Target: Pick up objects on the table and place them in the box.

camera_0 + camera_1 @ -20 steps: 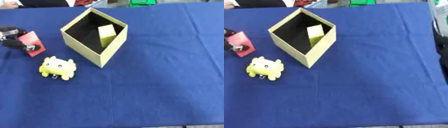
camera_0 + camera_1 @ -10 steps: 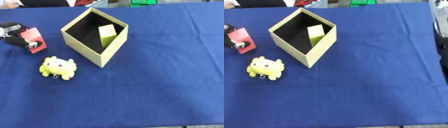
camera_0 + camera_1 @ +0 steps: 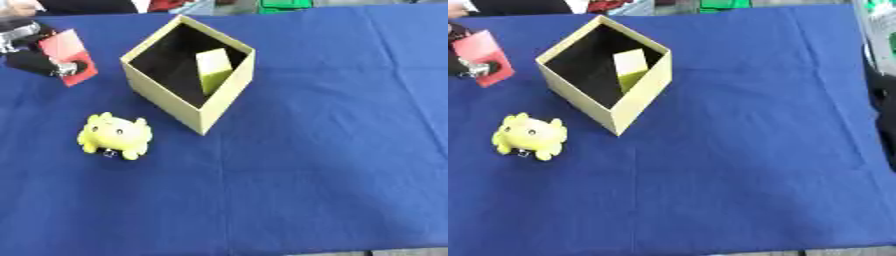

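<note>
My left robot hand (image 3: 39,62) is clamped on a red block (image 3: 67,54) near the counter's (image 3: 332,150) far left edge, raised for carrying to the box (image 3: 188,112). A yellow block (image 3: 213,67) leans inside. The yellow plush toy (image 3: 114,136) waits near the box's left wall.

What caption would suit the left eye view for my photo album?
Robot's left hand holds a red block beside an open box containing a yellow block; a yellow plush toy waits.
</note>
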`<action>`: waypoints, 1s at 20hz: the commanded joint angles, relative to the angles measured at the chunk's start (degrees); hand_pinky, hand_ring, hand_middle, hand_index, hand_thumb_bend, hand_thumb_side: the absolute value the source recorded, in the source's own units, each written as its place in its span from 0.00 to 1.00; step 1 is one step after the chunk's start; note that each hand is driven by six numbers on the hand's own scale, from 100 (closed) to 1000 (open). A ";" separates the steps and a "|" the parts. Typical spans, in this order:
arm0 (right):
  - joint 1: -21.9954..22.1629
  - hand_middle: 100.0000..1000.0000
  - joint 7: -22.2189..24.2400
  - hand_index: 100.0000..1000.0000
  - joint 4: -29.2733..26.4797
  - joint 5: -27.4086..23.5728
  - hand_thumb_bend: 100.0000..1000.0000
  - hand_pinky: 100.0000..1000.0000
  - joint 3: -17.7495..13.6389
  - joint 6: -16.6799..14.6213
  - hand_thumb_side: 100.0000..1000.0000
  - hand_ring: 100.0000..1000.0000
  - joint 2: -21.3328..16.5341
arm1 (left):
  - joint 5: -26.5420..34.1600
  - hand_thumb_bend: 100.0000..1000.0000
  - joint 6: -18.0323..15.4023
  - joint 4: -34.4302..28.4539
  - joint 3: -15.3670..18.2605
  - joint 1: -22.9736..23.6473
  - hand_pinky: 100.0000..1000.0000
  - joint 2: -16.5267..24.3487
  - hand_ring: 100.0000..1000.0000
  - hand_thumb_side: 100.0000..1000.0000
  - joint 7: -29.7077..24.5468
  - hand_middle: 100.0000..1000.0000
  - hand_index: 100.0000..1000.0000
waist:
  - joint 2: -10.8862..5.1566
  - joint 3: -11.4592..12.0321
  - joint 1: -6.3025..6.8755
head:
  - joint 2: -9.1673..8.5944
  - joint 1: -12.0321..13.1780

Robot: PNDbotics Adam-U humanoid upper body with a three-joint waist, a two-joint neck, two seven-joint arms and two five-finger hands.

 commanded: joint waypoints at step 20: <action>-2.86 0.76 -0.03 0.80 -3.39 -0.30 0.00 0.88 -0.05 -0.49 0.88 0.82 1.64 | 14.58 0.00 -4.18 -3.83 -5.47 -7.69 0.73 -9.71 0.62 0.63 4.37 0.44 0.62 | -0.20 -2.76 0.73 | -1.39 1.81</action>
